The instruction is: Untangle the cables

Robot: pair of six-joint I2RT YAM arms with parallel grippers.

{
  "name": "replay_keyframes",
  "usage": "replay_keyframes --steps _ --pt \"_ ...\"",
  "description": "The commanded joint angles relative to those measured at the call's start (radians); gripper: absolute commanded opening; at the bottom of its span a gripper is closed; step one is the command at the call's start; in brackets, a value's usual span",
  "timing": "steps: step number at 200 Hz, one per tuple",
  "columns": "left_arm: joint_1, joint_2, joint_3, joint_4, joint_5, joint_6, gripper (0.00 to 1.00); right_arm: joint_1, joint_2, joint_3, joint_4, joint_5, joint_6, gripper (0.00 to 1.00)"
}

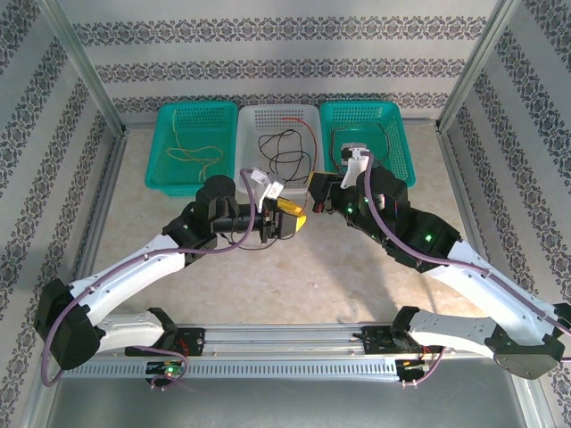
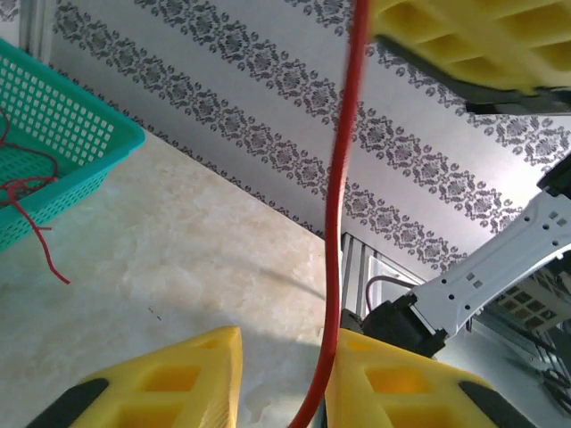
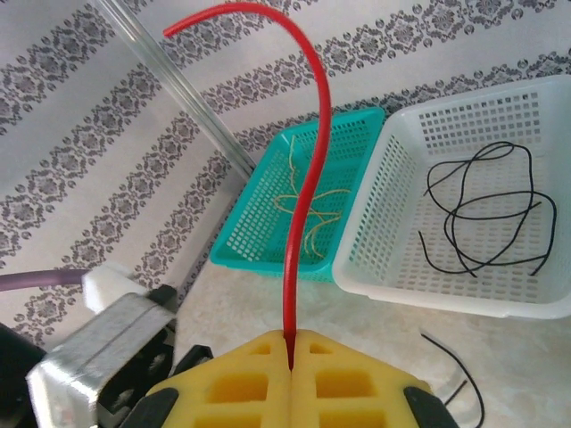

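My right gripper (image 3: 292,341) is shut on a thin red cable (image 3: 303,178), which rises from between its yellow fingers and curls over to the left. In the left wrist view the same red cable (image 2: 337,223) runs down between the yellow fingers of my left gripper (image 2: 282,355). It lies against the right finger (image 2: 393,379), with a gap to the left one, so the jaws stand apart. The right gripper's fingers (image 2: 473,45) hang just above. From above, both grippers (image 1: 287,223) (image 1: 312,203) meet at mid-table in front of the baskets.
Three baskets line the back. The left teal basket (image 1: 169,143) holds yellow cables (image 3: 308,201), the white basket (image 1: 254,116) holds black cables (image 3: 482,209), and the right teal basket (image 1: 393,134) has a red cable (image 2: 31,201) trailing over its edge. A loose black cable (image 3: 455,367) lies on the table.
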Motion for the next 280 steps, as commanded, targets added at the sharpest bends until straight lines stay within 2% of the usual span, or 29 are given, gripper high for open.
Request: replay_keyframes --steps 1,31,88,118,175,204,236,246,280 --pt "-0.013 0.016 0.029 0.014 -0.034 -0.015 0.23 -0.004 -0.026 -0.001 0.063 -0.01 0.017 0.0" --pt "-0.012 0.019 0.037 0.006 -0.126 -0.06 0.0 -0.004 -0.047 -0.042 0.086 -0.008 0.035 0.0" --pt "-0.006 0.001 0.046 0.012 -0.248 -0.134 0.0 -0.004 -0.114 -0.166 0.12 0.02 0.093 0.0" --pt "-0.006 0.0 0.012 0.114 -0.194 -0.167 0.0 -0.008 -0.142 -0.203 0.127 0.033 0.113 0.0" --pt "-0.005 0.006 -0.004 0.095 -0.157 -0.172 0.0 -0.042 -0.115 -0.14 0.108 0.008 0.084 0.0" --pt "-0.005 -0.008 -0.021 0.089 -0.128 -0.162 0.31 -0.084 -0.087 -0.086 0.091 -0.025 0.062 0.0" --pt "-0.005 -0.035 -0.043 0.047 -0.195 -0.147 0.62 -0.156 -0.044 -0.01 0.059 -0.069 0.026 0.0" --pt "-0.005 -0.045 -0.04 0.02 -0.216 -0.132 0.67 -0.185 -0.03 0.015 0.05 -0.087 0.013 0.0" --pt "-0.005 -0.1 -0.045 -0.074 -0.338 -0.083 0.71 -0.319 0.036 0.136 -0.021 -0.14 -0.028 0.0"
